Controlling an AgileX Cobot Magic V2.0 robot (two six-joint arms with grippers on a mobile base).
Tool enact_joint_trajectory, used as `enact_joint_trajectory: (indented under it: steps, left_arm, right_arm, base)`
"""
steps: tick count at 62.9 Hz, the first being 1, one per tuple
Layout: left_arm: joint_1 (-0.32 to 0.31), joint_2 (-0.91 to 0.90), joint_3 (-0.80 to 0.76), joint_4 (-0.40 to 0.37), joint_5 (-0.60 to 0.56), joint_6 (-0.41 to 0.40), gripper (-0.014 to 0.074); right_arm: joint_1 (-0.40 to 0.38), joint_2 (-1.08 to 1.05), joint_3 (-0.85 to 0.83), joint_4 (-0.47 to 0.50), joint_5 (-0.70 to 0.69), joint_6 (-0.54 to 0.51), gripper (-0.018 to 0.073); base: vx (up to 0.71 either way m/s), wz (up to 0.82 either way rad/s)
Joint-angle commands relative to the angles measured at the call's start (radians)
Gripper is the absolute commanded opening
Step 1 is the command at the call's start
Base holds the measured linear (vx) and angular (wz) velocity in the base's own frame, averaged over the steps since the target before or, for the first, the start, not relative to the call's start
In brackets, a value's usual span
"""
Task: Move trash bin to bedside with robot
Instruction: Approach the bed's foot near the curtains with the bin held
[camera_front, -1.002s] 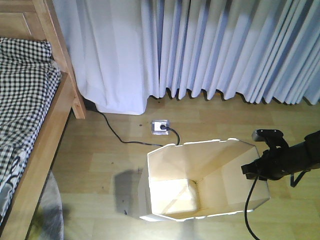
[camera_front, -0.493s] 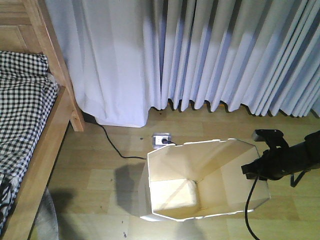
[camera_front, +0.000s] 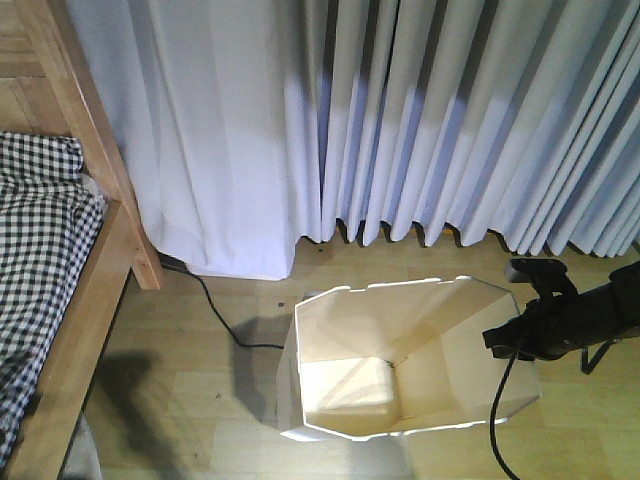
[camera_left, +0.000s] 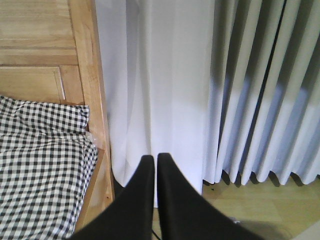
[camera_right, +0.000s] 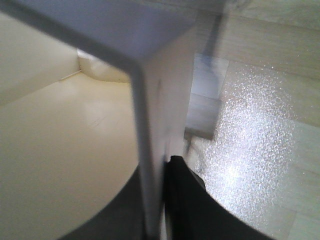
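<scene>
The white trash bin (camera_front: 450, 350) is held above the wooden floor (camera_front: 190, 400), at about 5 o'clock in the front view, its cream inside showing under an angular rim. On the rim's 3 o'clock side the right gripper (camera_right: 154, 210) is clamped over the thin wall, one black finger inside and one outside; its black arm (camera_front: 590, 315) reaches in from the right with a cable (camera_front: 493, 415) hanging off it. At the bin's 9 o'clock, a strip of floor away, is the bed (camera_front: 100, 270) with its light wooden frame and checked bedding (camera_front: 40, 230). Pale pleated curtains (camera_front: 420, 120) hang at 12 o'clock, and a dark cord (camera_front: 225, 325) trails from under them toward the bin. The left gripper (camera_left: 152, 160) faces those curtains, jaws pressed together on nothing
</scene>
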Motion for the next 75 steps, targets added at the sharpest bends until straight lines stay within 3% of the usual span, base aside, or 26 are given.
enact_joint_trajectory:
  steps: [1, 75]
  left_arm:
    - [-0.002, -0.014, 0.019, -0.003, -0.069, -0.004, -0.0006]
    - [-0.002, -0.014, 0.019, -0.003, -0.069, -0.004, -0.0006]
  right_arm:
    - [-0.002, -0.063, -0.011, 0.050, 0.190, 0.003, -0.0005]
    - [-0.002, -0.063, -0.011, 0.050, 0.190, 0.003, -0.0005]
  base:
    - [0.17, -0.01]
    - [0.08, 0.00]
